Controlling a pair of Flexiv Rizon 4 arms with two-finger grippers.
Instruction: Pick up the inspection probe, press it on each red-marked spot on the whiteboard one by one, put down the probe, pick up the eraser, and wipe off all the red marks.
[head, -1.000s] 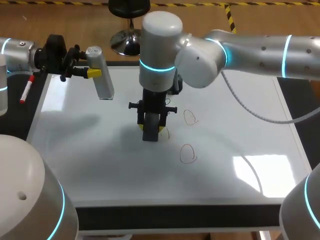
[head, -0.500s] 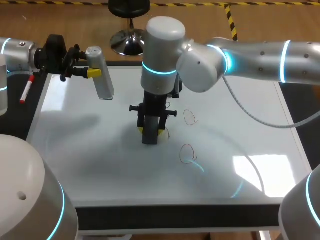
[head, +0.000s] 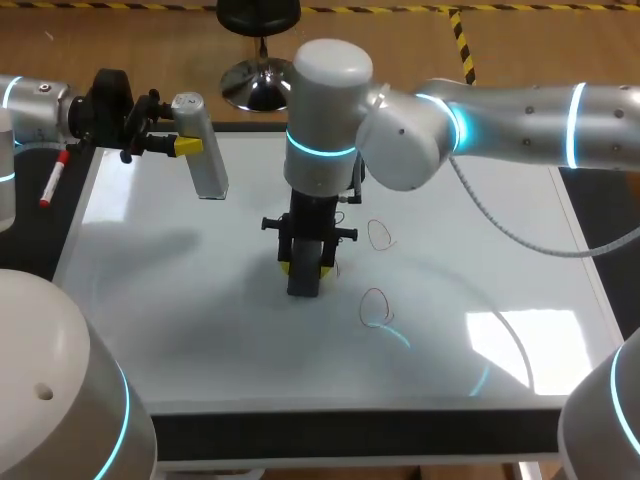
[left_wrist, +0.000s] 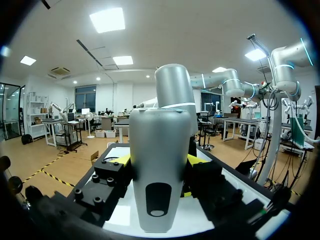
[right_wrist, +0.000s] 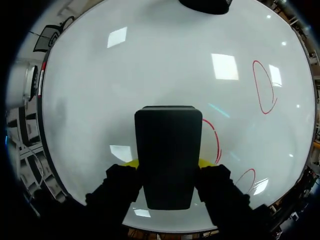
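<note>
The right gripper (head: 305, 266), mid-frame in the head view, is clamped on the one black eraser (head: 304, 284), which is pressed onto the whiteboard (head: 200, 330). The left gripper (head: 178, 146), upper left, grasps the one silver probe (head: 203, 155). Three red marks (head: 379, 235) show right of the eraser, with perhaps a fourth behind the arm. Since a second ago the eraser has slid slightly toward the lower right, while the probe is unmoved.

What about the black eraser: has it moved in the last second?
Yes. The eraser, in the right gripper, slid slightly toward the whiteboard's near edge, closer to the lowest red circle.
</note>
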